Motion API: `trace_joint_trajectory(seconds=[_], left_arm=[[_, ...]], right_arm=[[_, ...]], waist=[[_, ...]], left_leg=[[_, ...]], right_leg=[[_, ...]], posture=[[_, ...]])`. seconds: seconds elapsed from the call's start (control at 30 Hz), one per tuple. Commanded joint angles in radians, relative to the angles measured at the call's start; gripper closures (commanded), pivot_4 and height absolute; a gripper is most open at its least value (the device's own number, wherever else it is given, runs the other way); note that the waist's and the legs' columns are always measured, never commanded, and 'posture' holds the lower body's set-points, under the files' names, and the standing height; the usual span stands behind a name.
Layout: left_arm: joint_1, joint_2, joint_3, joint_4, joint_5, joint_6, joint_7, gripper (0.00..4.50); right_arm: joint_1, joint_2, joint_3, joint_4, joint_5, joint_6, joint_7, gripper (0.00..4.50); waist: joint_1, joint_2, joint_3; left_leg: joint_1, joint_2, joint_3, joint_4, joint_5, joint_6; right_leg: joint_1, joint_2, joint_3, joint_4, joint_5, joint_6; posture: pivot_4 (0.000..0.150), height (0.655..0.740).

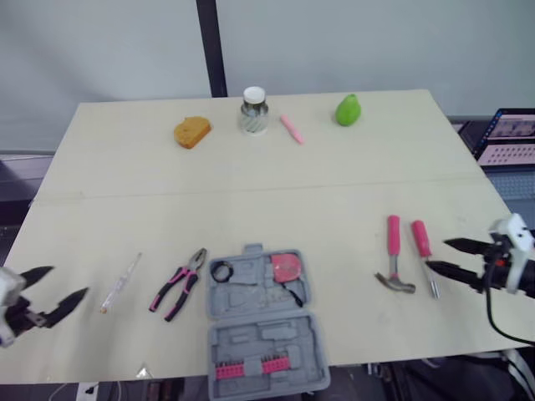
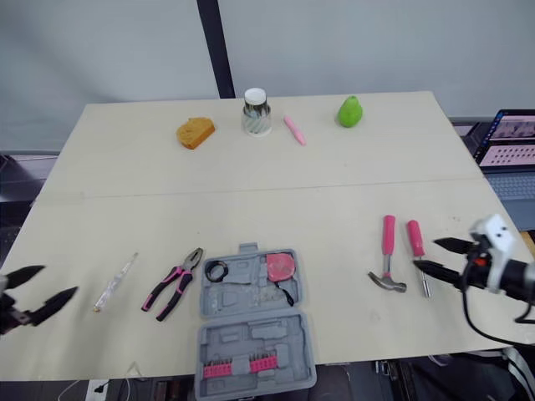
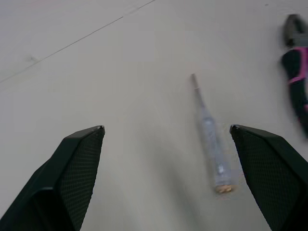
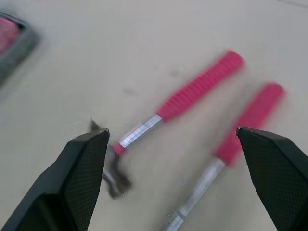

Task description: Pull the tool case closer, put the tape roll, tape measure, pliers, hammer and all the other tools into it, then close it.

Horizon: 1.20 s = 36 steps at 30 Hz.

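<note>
The hammer [image 1: 393, 251] and screwdriver [image 1: 420, 238] are seen just beside the wide-spread right end effector [image 1: 440, 255], and the tester pen [image 1: 121, 282] near the wide-spread left end effector [image 1: 68, 280].

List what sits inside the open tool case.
The tool case holds, in its far half, a black tape roll and a pink tape measure; in its near half, a row of pink bits. Other moulded slots look empty. Anything beneath the tape measure is covered.
</note>
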<state>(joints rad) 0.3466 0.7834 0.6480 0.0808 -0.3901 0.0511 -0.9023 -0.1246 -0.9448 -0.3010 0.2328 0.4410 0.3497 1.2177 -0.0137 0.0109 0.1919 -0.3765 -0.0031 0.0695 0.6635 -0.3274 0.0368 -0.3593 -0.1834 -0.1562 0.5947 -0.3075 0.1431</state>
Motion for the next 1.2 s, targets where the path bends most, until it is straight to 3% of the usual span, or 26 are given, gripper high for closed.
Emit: trace_joint_trajectory(seconds=[0.03, 0.27, 0.5, 1.2], left_arm=[[-0.003, -0.046, -0.071, -0.165, -0.020, 0.051, 0.040, 0.00], [-0.028, -0.145, -0.261, -0.330, 0.030, 0.095, 0.107, 0.00], [-0.057, -0.211, -0.361, -0.272, 0.100, 0.047, 0.159, 0.00], [-0.158, -0.293, -0.472, -0.129, 0.181, 0.007, 0.262, 0.00]], right_arm=[[-0.036, 0.023, 0.060, -0.236, 0.080, 0.089, 0.002, 0.04], [-0.253, 0.102, 0.270, -0.503, 0.152, 0.211, 0.019, 0.04], [-0.467, 0.212, 0.441, -0.515, 0.118, 0.212, 0.032, 0.04], [-0.558, 0.257, 0.464, -0.524, 0.104, 0.234, 0.000, 0.04]], waist=[[0.001, 0.000, 0.000], [0.013, 0.000, 0.000], [0.017, -0.002, -0.001], [0.013, -0.002, -0.001]], left_leg=[[0.000, 0.000, 0.000, 0.000, 0.000, 0.000], [0.000, 0.000, -0.001, 0.000, 0.002, 0.003], [-0.001, -0.001, -0.002, 0.001, 0.001, 0.005], [-0.002, -0.001, -0.002, 0.002, 0.001, 0.006]], right_leg=[[0.000, 0.000, 0.000, 0.000, 0.000, 0.000], [0.000, 0.001, 0.000, 0.002, 0.000, 0.000], [0.001, 0.002, -0.002, 0.001, 0.000, 0.000], [0.001, 0.003, -0.002, 0.001, 0.000, 0.001]], posture=[[0.150, 0.7400], [0.150, 0.7400], [0.150, 0.7400], [0.150, 0.7400]])
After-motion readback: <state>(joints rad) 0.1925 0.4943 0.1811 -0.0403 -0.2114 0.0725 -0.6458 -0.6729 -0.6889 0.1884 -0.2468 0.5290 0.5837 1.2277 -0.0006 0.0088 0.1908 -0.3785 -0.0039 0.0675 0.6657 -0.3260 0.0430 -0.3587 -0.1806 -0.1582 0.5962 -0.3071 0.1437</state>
